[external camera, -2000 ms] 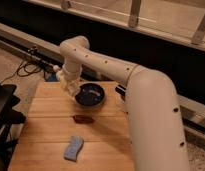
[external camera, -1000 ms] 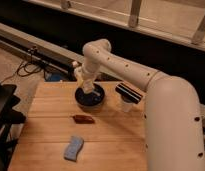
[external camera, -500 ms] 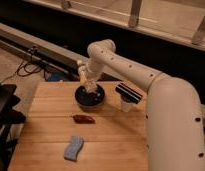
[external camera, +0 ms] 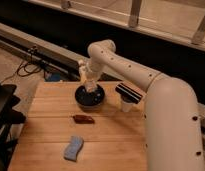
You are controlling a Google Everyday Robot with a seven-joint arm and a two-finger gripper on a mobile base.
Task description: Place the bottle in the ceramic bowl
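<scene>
The dark glossy ceramic bowl [external camera: 91, 98] sits on the wooden table [external camera: 111, 145] at its far middle. My gripper [external camera: 89, 84] hangs straight over the bowl, its tip well above the rim. It is part open around the bottle [external camera: 87, 75], a small pale thing that stands nearly upright between the fingers, with its lower end dipping into the bowl. The white arm curves in from the right and hides the table's right side.
A blue sponge [external camera: 73, 148] lies near the front left of the table. A small brown object [external camera: 83, 119] lies just in front of the bowl. A white cup [external camera: 127, 105] stands right of the bowl, under a black object with pale stripes. A black chair [external camera: 3, 117] stands left.
My gripper has carried the bottle rightward from the bowl's left side to over the bowl, then lowered it slightly toward the inside.
</scene>
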